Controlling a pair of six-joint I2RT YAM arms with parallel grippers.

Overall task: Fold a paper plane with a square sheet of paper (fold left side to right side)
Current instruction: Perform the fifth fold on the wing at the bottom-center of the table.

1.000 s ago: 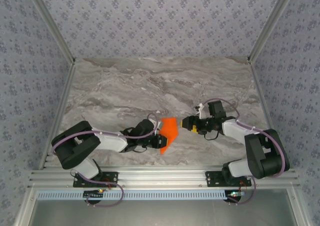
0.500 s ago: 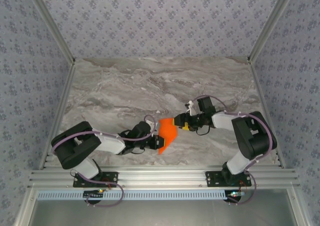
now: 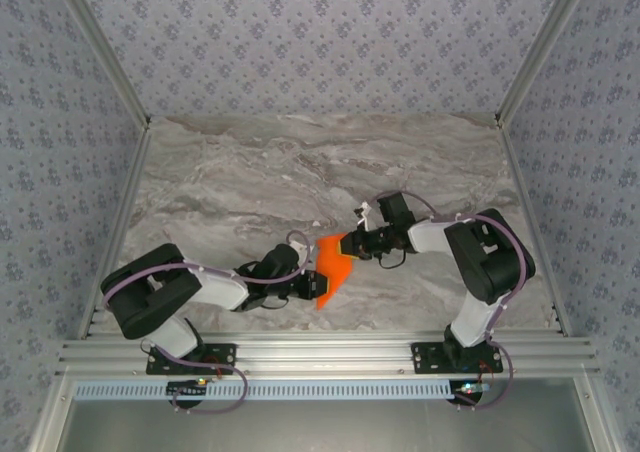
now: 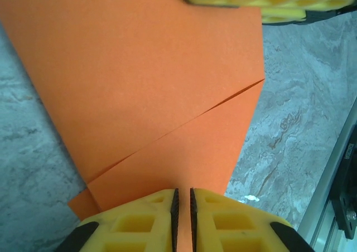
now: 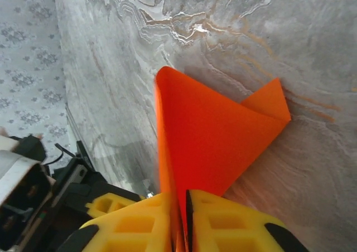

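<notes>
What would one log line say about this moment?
left tool: shut on sheet of paper | right tool: shut on it | state: partly folded

**Orange sheet creased, one flap standing**

The sheet of paper (image 3: 335,264) is lying near the front middle of the marble table (image 3: 250,172). It is showing bright orange, folded smaller, with layers overlapping along a diagonal edge and one flap standing steeply off the surface.

Lab booth (image 3: 560,92) — marble tabletop (image 3: 250,172), wallpapered walls (image 3: 320,42), aluminium rails (image 3: 330,352)
</notes>
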